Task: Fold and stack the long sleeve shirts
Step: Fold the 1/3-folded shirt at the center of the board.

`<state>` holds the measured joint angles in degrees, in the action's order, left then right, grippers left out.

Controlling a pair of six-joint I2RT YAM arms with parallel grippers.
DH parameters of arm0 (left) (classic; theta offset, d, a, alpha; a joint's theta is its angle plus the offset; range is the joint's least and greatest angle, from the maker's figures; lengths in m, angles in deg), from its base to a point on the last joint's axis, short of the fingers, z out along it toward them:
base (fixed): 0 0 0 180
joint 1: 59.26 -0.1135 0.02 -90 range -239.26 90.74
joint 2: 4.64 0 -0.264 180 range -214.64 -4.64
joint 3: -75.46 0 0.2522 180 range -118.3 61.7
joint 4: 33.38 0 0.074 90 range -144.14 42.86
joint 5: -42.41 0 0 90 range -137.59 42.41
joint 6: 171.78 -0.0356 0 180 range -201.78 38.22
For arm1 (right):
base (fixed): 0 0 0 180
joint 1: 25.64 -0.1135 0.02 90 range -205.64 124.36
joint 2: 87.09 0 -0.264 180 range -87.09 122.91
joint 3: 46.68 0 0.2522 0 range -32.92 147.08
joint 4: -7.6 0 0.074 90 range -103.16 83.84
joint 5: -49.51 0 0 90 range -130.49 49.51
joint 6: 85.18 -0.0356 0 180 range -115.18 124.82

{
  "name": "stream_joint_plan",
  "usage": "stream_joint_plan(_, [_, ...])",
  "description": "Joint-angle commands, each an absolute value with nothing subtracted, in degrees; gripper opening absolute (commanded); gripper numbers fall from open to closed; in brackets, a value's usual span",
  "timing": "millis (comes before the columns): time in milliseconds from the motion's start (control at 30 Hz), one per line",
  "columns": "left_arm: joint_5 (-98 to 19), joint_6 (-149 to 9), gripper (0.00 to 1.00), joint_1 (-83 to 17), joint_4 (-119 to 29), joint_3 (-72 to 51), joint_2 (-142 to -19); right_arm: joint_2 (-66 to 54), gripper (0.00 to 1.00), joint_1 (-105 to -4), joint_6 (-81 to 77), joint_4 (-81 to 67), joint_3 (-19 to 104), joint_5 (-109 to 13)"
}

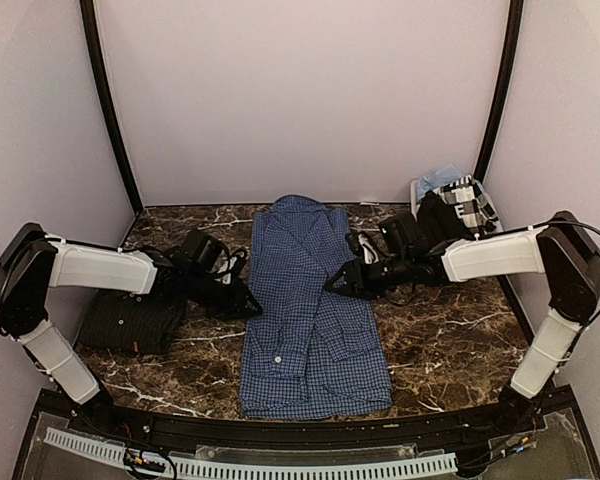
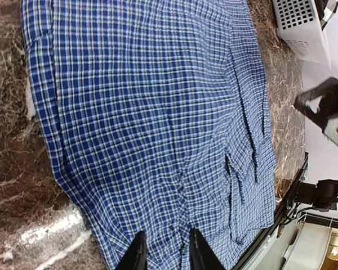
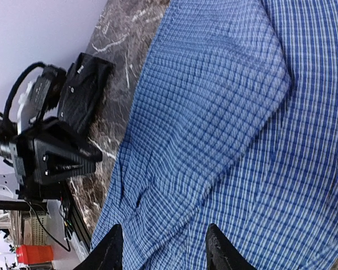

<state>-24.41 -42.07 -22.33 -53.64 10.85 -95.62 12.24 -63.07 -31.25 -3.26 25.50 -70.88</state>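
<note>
Top view: blue shirt (image 1: pixel 310 310) lies flat mid-desk in a long narrow shape, collar toward the far wall, hem toward the near edge; a layer of cloth is folded over along its right side; dark shirt (image 1: pixel 130 320) sits folded in a compact square on the left part of the desk (image 1: pixel 440 330), small orange tag at its near edge, well apart from the blue one; left gripper (image 1: pixel 248 305) at the blue shirt's left edge, right gripper (image 1: pixel 338 283) at its right edge, the two facing each other across the cloth; white slatted basket (image 1: pixel 458 205) in the far right corner with cloth in it.

Left wrist view: blue check fills most of the frame, marble to the left; the two dark fingers (image 2: pixel 138 254) stand a little apart with flat cloth showing between them, nothing pinched; cannot tell if the tips touch the fabric; basket corner top right; the other gripper at the right edge.

Right wrist view: fingers (image 3: pixel 110 248) stand wide apart over the blue shirt, holding nothing; a folded-over flap with a diagonal edge lies ahead; dark shirt and left gripper beyond the blue shirt's far edge.
</note>
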Motion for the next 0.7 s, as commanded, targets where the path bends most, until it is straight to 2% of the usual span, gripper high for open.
stream_joint_plan(0, [-21.55,-38.22,0.25,-22.44,-44.74,15.62,-99.37,4.4,0.47,-65.48,-31.46,-4.08,17.04,-67.91])
stream_joint_plan(333, [-24.47,-35.96,0.24,-22.9,-44.35,21.04,-99.62,-8.79,0.47,-71.7,-35.89,-5.74,1.7,-67.14])
stream_joint_plan(667, [-21.72,-38.26,0.27,-22.61,-53.47,20.31,-90.85,-18.49,0.48,-75.55,-40.84,-7.76,-10.07,-68.72])
